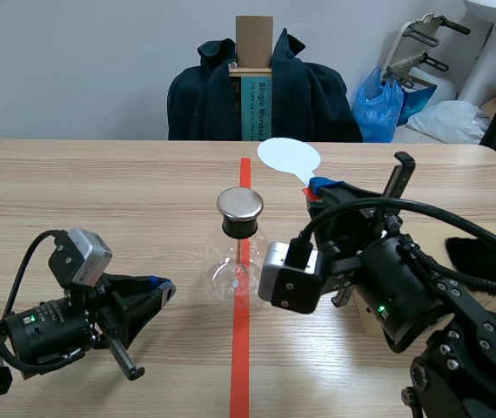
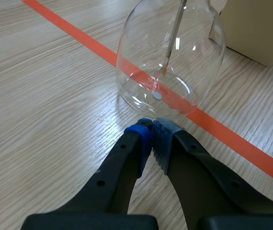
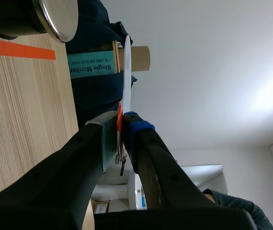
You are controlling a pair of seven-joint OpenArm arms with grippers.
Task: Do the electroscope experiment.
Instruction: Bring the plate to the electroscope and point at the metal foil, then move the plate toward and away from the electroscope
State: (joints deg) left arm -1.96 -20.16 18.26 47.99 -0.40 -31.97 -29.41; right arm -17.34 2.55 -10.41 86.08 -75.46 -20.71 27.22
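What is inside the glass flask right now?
A thin metal rod hangs inside the flask, its tip near the base. Its upper end is hidden by the black stopper.

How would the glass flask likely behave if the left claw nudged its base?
The glass flask looks thin-walled, so probably fragile. Its wide base suggests sliding rather than tipping, though the metal cap may make it top-heavy.

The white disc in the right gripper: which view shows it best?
The scene view: the white disc turns its flat face to the camera, held by the right gripper. The right wrist view shows it only edge-on, as a thin strip pinched in that gripper. The left wrist view does not show it.
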